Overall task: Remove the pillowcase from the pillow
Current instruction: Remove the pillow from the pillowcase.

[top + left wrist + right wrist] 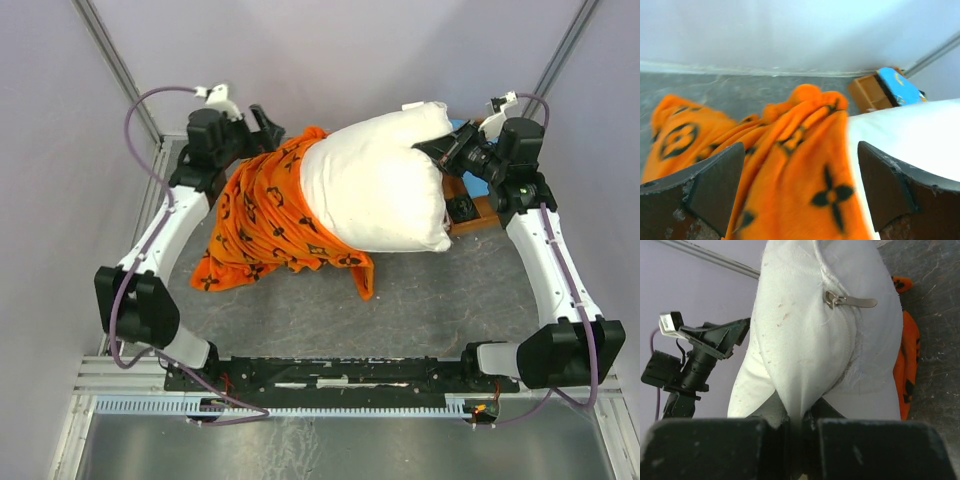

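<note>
Pillow [375,185], puffy plain white, bulges mid-frame from the crumpled orange monogrammed pillowcase [265,225], its fabric clenched by the right gripper [800,424], the left gripper [800,167] spread wide, holding nothing.

top external: fixed above and behind the arm bases [190,352], looking down on the whole table [450,285] | left wrist: low, close over pillowcase [805,165], facing the far wall [790,35] | right wrist: pressed near pillow [800,340] | shared: pillow and pillowcase in all views

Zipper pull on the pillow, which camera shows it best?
Right wrist: the zipper pull sits close and sharp on the pillow. Top view shows the pillow, no zipper; left wrist only its white edge.
</note>
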### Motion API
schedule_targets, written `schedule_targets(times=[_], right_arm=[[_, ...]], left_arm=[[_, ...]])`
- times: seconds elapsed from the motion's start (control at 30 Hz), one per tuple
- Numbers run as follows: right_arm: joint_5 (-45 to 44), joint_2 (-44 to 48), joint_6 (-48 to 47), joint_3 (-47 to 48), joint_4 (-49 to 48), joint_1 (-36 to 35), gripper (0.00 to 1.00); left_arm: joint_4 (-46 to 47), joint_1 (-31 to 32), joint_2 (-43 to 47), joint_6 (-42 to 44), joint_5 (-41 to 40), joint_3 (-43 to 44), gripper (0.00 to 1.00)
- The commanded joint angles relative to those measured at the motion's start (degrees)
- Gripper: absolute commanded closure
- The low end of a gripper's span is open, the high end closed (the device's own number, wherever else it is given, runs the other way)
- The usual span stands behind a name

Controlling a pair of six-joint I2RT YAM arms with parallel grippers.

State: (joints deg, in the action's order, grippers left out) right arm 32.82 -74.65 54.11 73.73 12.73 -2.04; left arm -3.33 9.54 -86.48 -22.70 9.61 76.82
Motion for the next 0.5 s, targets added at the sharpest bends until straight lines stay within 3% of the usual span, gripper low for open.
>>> schedule_targets(times=[0.0,0.17,0.23,0.3,0.37,0.4,0.47], right_arm=[[-1.7,2.7,-3.0,4.0,-5.8,-3.7,0.98],[-1.7,3.0,-4.0,4.8,-4.5,-4.8,0.98],[-1.9,3.5,-4.8,5.2,-3.5,-4.8,0.98],[-2.4,4.2,-6.1,5.7,-2.2,-4.8,0.98],[-2.6,5.0,-7.2,6.3,-1.0,-4.8,0.98],[-3.3,5.5,-8.0,6.8,-0.1,-4.7,0.98],[-4.5,6.4,-9.1,7.7,1.1,-4.5,0.98]], left_arm=[[-4.1,5.1,-8.0,5.9,-0.5,8.7,0.01],[-10.8,9.7,-19.6,8.7,-2.8,20.2,0.01],[-13.1,10.3,-22.6,9.4,-7.2,21.9,0.1],[-14.2,10.2,-23.9,9.6,-11.7,21.5,0.27],[-15.4,9.8,-24.7,10.0,-16.8,20.9,0.62],[-16.4,9.4,-25.1,10.0,-19.2,20.6,0.72],[-18.2,8.1,-24.9,9.9,-23.7,19.0,0.77]])
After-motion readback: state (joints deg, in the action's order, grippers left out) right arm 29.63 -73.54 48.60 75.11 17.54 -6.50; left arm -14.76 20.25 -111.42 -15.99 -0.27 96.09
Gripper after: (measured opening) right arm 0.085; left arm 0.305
